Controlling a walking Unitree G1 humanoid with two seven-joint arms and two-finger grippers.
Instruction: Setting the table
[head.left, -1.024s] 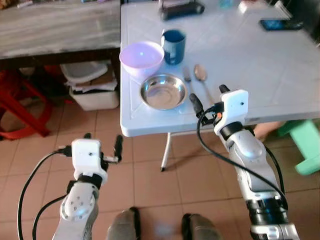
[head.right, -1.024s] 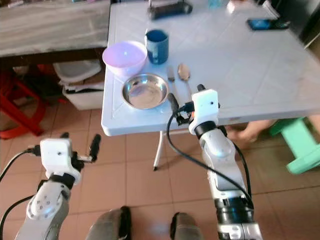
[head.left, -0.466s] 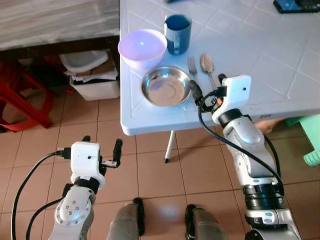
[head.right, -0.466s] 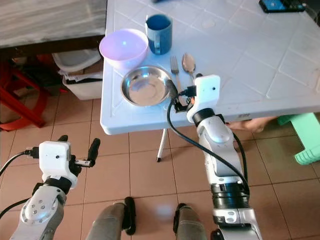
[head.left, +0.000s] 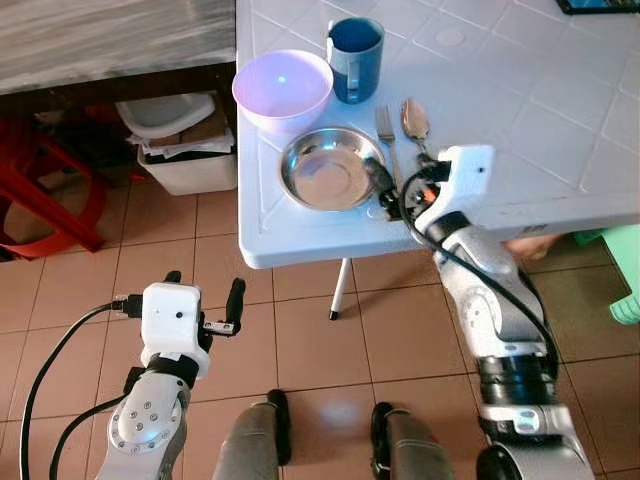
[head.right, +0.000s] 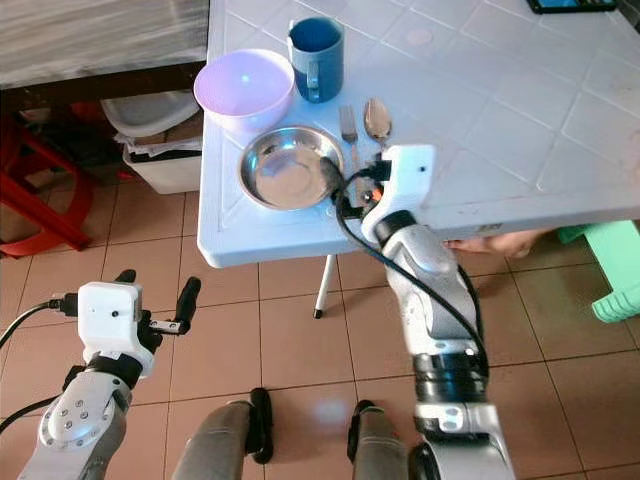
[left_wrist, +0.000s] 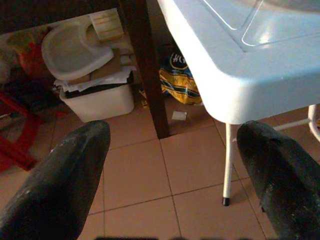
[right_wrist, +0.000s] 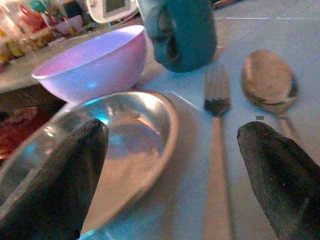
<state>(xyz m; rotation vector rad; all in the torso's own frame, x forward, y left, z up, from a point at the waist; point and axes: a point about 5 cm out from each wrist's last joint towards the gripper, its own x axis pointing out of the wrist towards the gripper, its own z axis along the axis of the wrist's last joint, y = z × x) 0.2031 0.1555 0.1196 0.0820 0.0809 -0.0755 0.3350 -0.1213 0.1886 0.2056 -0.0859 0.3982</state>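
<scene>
Right tool (right_wrist: 172, 150), fingers wide, sits at surface (head.left: 520, 120) edge. Fork (right_wrist: 216, 145) lies dead ahead btwn fingers, long axis along your reach. Left tool (head.left: 205, 296) wide, idle.

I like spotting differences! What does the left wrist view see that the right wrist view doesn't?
Left wrist view alone: tiled floor, a white bin with a lid on top, a yellow bag, a dark table leg. Right wrist view alone: purple bowl, steel plate, blue mug, fork, spoon. Both: the white table and an open tool's black fingers.
</scene>
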